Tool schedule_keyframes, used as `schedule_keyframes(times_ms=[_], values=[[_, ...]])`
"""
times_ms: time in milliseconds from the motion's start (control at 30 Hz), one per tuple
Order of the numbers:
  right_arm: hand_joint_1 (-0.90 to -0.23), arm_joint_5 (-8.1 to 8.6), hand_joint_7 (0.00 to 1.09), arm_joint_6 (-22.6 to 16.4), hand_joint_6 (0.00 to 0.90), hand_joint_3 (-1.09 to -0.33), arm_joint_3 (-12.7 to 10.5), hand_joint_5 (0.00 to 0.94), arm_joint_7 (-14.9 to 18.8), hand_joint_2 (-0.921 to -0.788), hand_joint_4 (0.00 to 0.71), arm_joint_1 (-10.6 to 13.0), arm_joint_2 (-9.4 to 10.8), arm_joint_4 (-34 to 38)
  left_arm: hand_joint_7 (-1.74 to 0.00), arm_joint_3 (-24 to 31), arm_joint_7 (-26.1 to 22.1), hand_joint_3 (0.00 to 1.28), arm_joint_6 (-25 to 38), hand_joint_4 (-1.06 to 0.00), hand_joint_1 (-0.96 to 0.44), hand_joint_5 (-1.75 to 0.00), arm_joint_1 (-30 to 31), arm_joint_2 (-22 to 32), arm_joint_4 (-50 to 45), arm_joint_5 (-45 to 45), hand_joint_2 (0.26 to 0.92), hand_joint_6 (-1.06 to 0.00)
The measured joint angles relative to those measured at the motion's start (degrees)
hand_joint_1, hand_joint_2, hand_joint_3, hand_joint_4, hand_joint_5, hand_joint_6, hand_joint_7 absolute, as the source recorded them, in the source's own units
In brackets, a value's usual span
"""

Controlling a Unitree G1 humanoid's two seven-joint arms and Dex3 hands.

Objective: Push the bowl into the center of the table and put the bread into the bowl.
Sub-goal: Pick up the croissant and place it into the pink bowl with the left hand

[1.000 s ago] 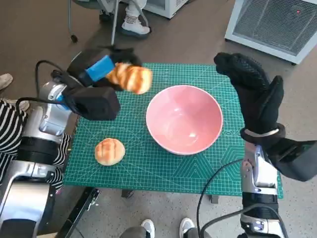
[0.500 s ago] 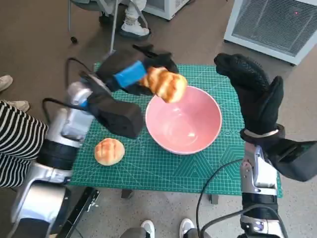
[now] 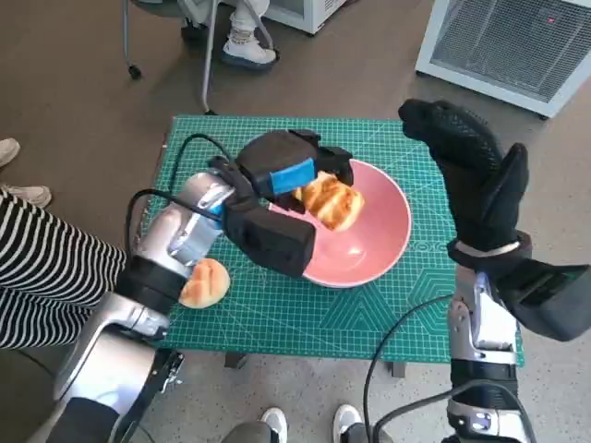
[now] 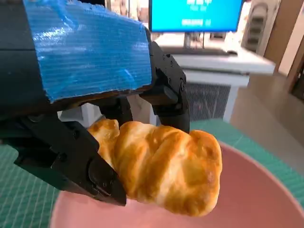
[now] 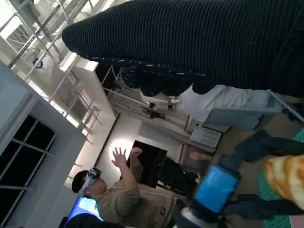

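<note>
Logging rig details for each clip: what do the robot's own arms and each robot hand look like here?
The left robot hand is black with blue tape across its back, on a silver-grey forearm with a black cable looping beside it. The right robot hand wears a black knitted glove; its forearm is pale metal with a black cable alongside.

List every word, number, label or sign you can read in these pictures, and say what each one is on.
No text can be read in full.
Monitor screen in the left wrist view: pale characters on blue, too blurred to read.
Green cutting mat in the head view: printed grid lines and faint markings near its right side, too small to read.
Blue tape on the left hand: plain, no writing.
Pink bowl and bread: no markings.
</note>
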Motion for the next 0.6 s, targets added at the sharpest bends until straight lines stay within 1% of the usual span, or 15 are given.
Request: schedule_keyframes(times_ms=[100, 167, 200, 233, 267, 300, 333, 367, 400, 467, 533, 600], values=[[-0.740, -0.05, 0.59, 0.0, 0.001, -0.697, -0.1, 0.001, -0.2, -0.921, 0.173, 0.3, 0.0, -0.2, -1.17, -0.4, 0.1, 0.08, -0.4, -0.69, 0.00, -1.19, -0.4, -0.6, 2.0, 0.0, 0.920, -0.59], [-0.740, -0.09, 0.59, 0.0, 0.001, -0.697, -0.1, 0.001, -0.3, -0.921, 0.173, 0.5, 0.0, -0.3, -1.25, -0.4, -0.3, 0.15, -0.7, -0.60, 0.00, -1.27, -0.5, -1.0, 3.2, -0.4, 0.920, -0.53], [-0.740, -0.13, 0.59, 0.0, 0.002, -0.697, -0.1, 0.002, -0.4, -0.921, 0.174, 0.6, 0.0, -0.3, -1.03, -0.4, -0.7, 0.15, -0.9, -0.50, 0.01, -1.00, -0.6, -1.2, 3.7, -0.7, 0.888, -0.47], [-0.740, -0.17, 0.59, 0.0, 0.002, -0.697, -0.2, 0.002, -0.4, -0.921, 0.174, 0.6, 0.0, -0.4, -0.92, -0.3, -1.6, 0.14, -1.0, -0.49, 0.01, -0.85, -0.6, -1.2, 4.0, -1.1, 0.881, -0.47], [-0.740, -0.19, 0.59, 0.0, 0.002, -0.697, -0.2, 0.002, -0.4, -0.921, 0.174, 0.7, 0.0, -0.4, -0.69, -0.3, -2.7, 0.11, -1.1, -0.44, 0.01, -0.58, -0.6, -1.2, 4.2, -1.5, 0.864, -0.45], [-0.740, -0.19, 0.59, 0.0, 0.002, -0.697, -0.2, 0.002, -0.5, -0.921, 0.174, 0.8, 0.0, -0.4, -0.51, -0.3, -3.7, 0.08, -1.1, -0.42, 0.00, -0.37, -0.6, -1.2, 4.3, -2.1, 0.858, -0.45], [-0.740, -0.20, 0.59, 0.1, 0.002, -0.697, -0.2, 0.002, -0.6, -0.921, 0.174, 0.8, 0.0, -0.5, -0.37, -0.1, -5.1, 0.06, -1.1, -0.36, 0.00, -0.24, -0.5, -1.2, 4.3, -2.7, 0.849, -0.41], [-0.740, -0.23, 0.59, 0.1, 0.002, -0.697, -0.2, 0.002, -0.6, -0.921, 0.174, 0.9, 0.0, -0.5, -0.32, 0.2, -6.6, 0.05, -1.1, -0.34, -0.01, -0.19, -0.5, -1.2, 4.3, -3.4, 0.845, -0.40], [-0.739, -0.29, 0.59, 0.1, 0.002, -0.697, -0.2, 0.001, -0.7, -0.921, 0.174, 0.9, 0.0, -0.5, -0.24, 0.5, -8.0, 0.04, -1.0, -0.28, -0.02, -0.12, -0.5, -1.1, 4.3, -4.2, 0.836, -0.36], [-0.739, -0.43, 0.59, 0.1, 0.002, -0.697, -0.2, 0.001, -0.8, -0.921, 0.174, 0.9, 0.0, -0.5, -0.16, 1.5, -12.1, 0.03, -0.1, -0.23, -0.03, -0.06, -0.5, -0.9, 3.6, -6.3, 0.826, -0.33], [-0.739, -0.46, 0.59, 0.1, 0.003, -0.697, -0.2, 0.001, -0.9, -0.921, 0.174, 1.0, 0.0, -0.5, -0.11, 2.4, -15.8, 0.01, 0.9, -0.19, -0.05, -0.03, -0.1, -0.3, 1.9, -8.5, 0.816, -0.30], [-0.737, -0.48, 0.59, 0.1, 0.003, -0.697, -0.2, 0.001, -1.0, -0.921, 0.174, 1.0, 0.0, -0.5, -0.08, 3.6, -19.1, 0.01, 1.5, -0.17, -0.05, -0.01, 0.4, 0.7, -0.5, -10.4, 0.811, -0.29]])
